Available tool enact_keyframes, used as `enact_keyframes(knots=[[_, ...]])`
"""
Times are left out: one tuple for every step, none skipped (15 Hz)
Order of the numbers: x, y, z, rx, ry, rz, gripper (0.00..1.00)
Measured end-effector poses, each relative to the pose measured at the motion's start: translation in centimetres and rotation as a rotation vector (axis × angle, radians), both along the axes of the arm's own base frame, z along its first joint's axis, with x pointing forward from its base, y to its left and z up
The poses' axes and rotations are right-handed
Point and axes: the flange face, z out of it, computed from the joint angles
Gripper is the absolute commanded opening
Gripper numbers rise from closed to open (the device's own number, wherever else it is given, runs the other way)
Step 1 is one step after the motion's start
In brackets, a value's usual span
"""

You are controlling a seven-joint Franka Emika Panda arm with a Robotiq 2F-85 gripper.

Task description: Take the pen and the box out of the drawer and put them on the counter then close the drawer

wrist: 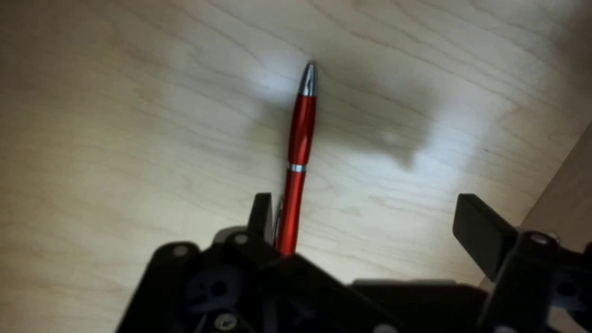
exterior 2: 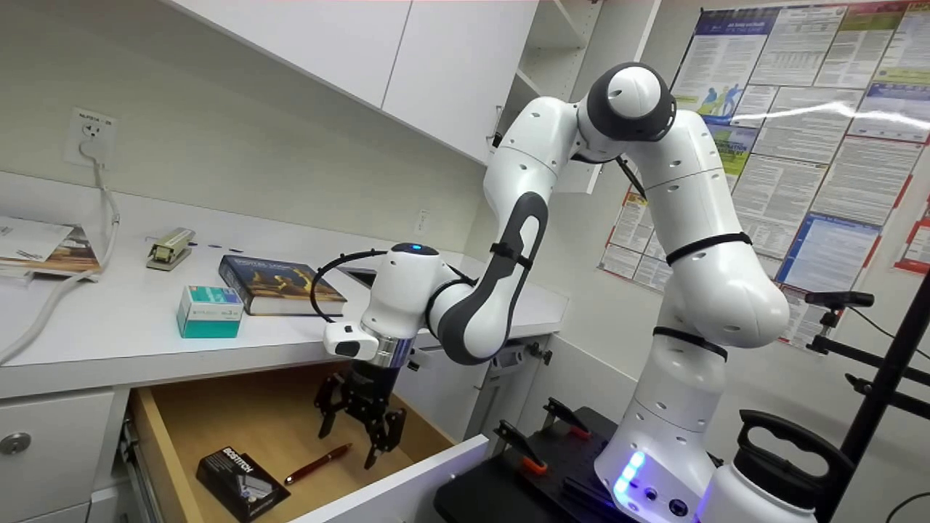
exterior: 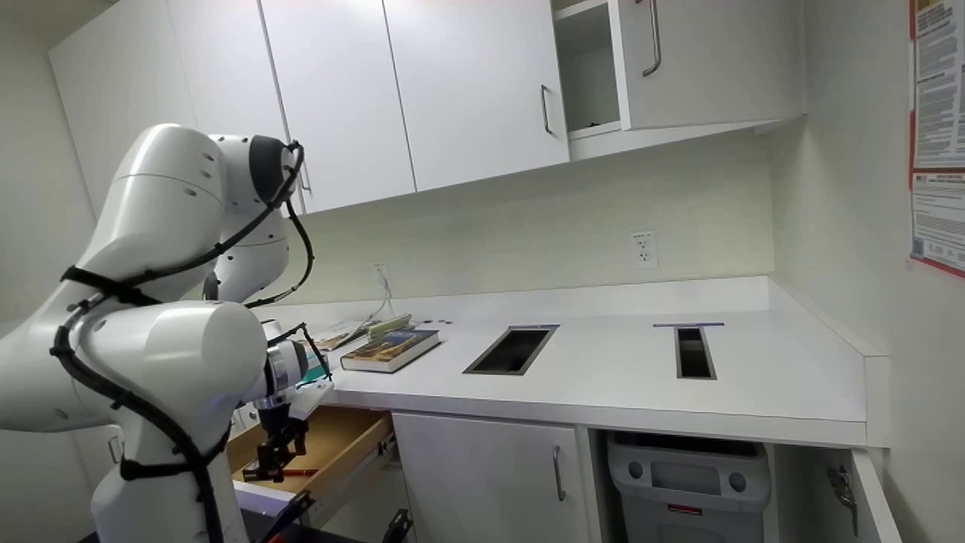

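Counter, open drawer, BOSTITCH box, pen

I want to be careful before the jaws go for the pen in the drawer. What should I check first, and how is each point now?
1. The drawer is open: ok.
2. The pen lies inside: ok.
3. The jaws are open: ok, spread apart in the wrist view.
4. The pen is centred between the jaws: not ok, in the wrist view it appears nearer to one side.
5. The jaws are low enough to grip: cannot tell.
6. The black box is located: ok, in the drawer near the pen.
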Motion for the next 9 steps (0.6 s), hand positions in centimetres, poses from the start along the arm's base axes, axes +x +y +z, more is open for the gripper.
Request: enact_keyframes(knots=[[0.1,-0.1,-0.2,0.002,0.004,0.001,1.0],[0.2,-0.2,-0.3,0.005,0.008,0.0,1.0],[0.3,-0.2,-0.5,0.007,0.011,-0.003,1.0],[0.4,-0.2,-0.6,0.012,0.015,-0.006,1.0],[0.6,-0.1,-0.8,0.017,0.019,-0.009,1.0],[0.8,0.1,-1.0,0.023,0.022,-0.012,1.0],[1.0,0.3,-1.1,0.029,0.025,-0.017,1.0],[1.3,0.5,-1.3,0.031,0.03,-0.021,1.0],[1.7,0.8,-1.5,0.028,0.036,-0.024,1.0]])
